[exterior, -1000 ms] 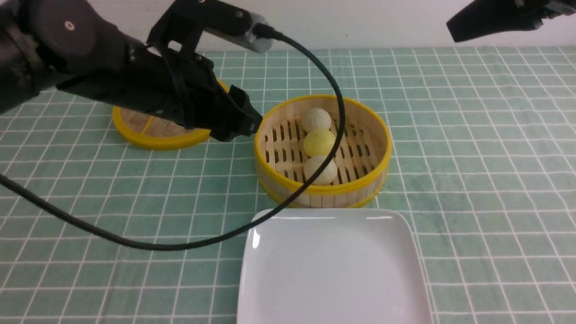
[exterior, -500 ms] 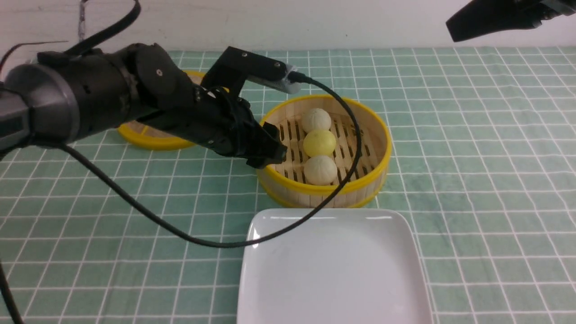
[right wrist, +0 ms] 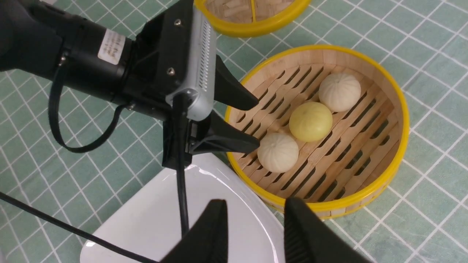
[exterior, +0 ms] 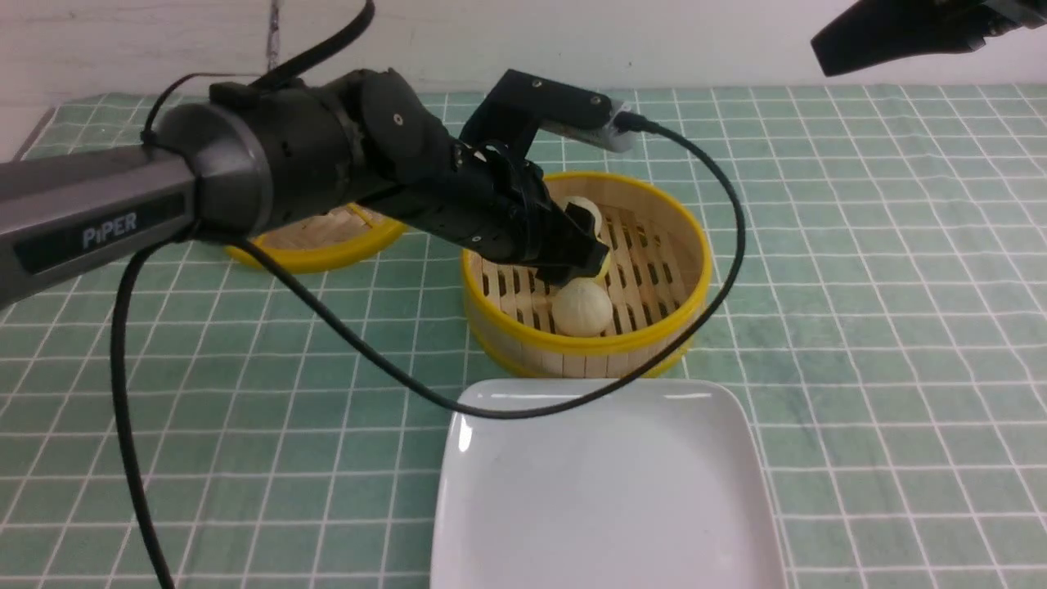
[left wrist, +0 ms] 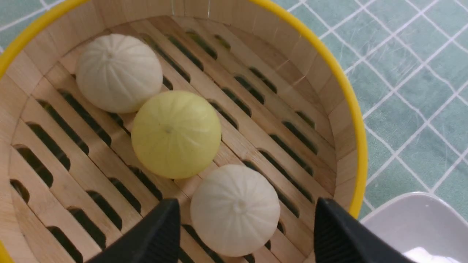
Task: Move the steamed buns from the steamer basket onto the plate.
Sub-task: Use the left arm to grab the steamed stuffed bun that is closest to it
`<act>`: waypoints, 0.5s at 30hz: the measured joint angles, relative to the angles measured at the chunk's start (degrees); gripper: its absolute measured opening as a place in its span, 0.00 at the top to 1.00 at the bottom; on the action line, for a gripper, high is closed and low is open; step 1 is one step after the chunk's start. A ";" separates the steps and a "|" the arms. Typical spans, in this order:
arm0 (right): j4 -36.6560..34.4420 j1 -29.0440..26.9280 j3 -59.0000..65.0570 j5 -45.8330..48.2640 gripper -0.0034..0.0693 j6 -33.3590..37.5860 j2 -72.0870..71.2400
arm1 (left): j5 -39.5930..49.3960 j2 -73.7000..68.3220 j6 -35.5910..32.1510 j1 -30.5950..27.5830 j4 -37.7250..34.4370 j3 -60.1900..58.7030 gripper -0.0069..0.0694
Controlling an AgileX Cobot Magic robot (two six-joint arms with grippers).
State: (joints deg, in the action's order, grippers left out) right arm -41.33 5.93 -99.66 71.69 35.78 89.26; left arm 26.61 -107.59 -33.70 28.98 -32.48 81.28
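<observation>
The front camera looks forward and down across the tabletop (exterior: 859, 245) from the robot's side. The left wrist camera hangs close over the basket (left wrist: 329, 124), peering into it. The right wrist camera looks down from higher up; all three share the basket.

Round slatted bamboo steamer basket (exterior: 556, 356): matt wood, smooth yellow rims. Glossy white square plate (exterior: 605, 507). Matt pleated buns (left wrist: 234, 208). Green checked cloth (exterior: 883, 327).

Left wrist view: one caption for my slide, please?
Open left tool above round bamboo steamer basket holding three pleated buns.
</observation>
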 joint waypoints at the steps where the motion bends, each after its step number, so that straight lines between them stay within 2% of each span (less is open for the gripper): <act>1: 0.00 0.00 0.00 0.00 0.62 0.00 0.00 | 0.00 -0.36 0.01 0.00 0.00 0.00 0.26; 15: 0.06 0.00 0.00 0.00 0.62 0.00 0.00 | -0.49 -6.01 0.08 0.00 -1.98 0.25 0.26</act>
State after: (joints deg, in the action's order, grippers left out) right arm -41.27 5.93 -99.66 71.69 35.78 89.26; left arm 26.12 -113.60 -33.63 28.98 -34.47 81.53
